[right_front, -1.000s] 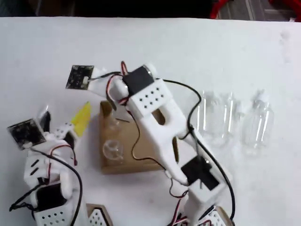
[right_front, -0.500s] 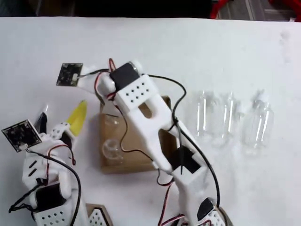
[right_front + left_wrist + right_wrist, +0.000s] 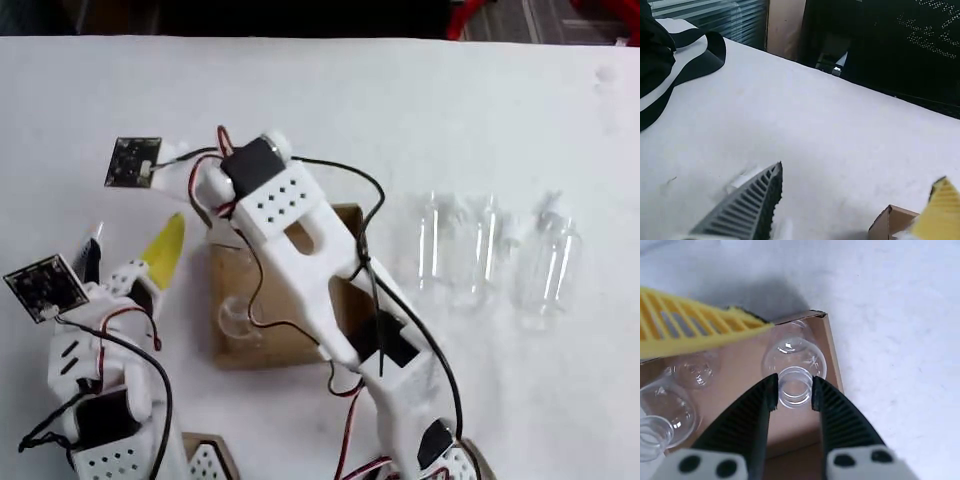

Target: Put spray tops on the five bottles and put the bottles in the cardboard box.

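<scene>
Two clear plastic bottles stand upright in the shallow brown cardboard box (image 3: 832, 357), round shoulders and open mouths facing up. Neither of them carries a spray top.

The right end effector (image 3: 794, 390) is closed on the threaded neck of the bottle (image 3: 795, 360) nearest the box's corner. Its two ribbed black fingers (image 3: 765, 395) press the neck from opposite sides. The bottle's long axis runs straight up and down, directly below that end effector, so any lift or release would go along that line. The right arm, white plastic with loose wires, reaches across the box in the high view and is far closer to this bottle than the left.

The other bottle stands at the other side of the box.

The left end effector (image 3: 860, 175) waits just beside the box with its fingers spread apart, one ribbed grey, one ribbed yellow (image 3: 163, 248).

More clear bottles (image 3: 545, 265) lie side by side on the white desk (image 3: 400, 110), well apart from the box.
</scene>
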You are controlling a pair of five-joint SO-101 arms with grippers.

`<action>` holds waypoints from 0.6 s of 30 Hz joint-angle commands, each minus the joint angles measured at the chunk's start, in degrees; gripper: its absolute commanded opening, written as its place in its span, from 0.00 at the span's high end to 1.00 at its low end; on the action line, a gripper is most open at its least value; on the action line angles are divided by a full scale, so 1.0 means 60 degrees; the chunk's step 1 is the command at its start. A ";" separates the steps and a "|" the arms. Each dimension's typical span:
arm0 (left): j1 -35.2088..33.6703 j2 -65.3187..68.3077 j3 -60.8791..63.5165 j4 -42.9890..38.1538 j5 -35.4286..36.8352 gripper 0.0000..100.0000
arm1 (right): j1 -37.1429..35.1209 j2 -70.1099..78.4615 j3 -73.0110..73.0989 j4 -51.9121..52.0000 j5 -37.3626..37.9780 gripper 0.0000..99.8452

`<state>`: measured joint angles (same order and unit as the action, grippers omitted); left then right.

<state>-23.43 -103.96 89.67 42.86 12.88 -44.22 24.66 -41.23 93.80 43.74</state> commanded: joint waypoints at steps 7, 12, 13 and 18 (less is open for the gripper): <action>0.0125 -0.0081 -0.0454 0.0015 0.0088 0.59 | -0.0095 -0.0154 -0.0425 -0.0183 -0.0015 0.84; 0.0125 -0.0081 -0.0454 0.0015 0.0088 0.59 | -0.0037 -0.0168 -0.1289 -0.0051 -0.0073 0.84; 0.0125 -0.0081 -0.0454 0.0015 0.0088 0.59 | 0.0007 -0.0242 -0.1700 0.0168 -0.0073 0.84; 0.0110 -0.0081 -0.0440 0.0015 0.0088 0.59 | 0.0784 -0.1062 -0.3590 0.0842 -0.0645 0.84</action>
<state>-23.43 -103.96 89.67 42.86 12.88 -43.60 23.96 -56.44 97.23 43.38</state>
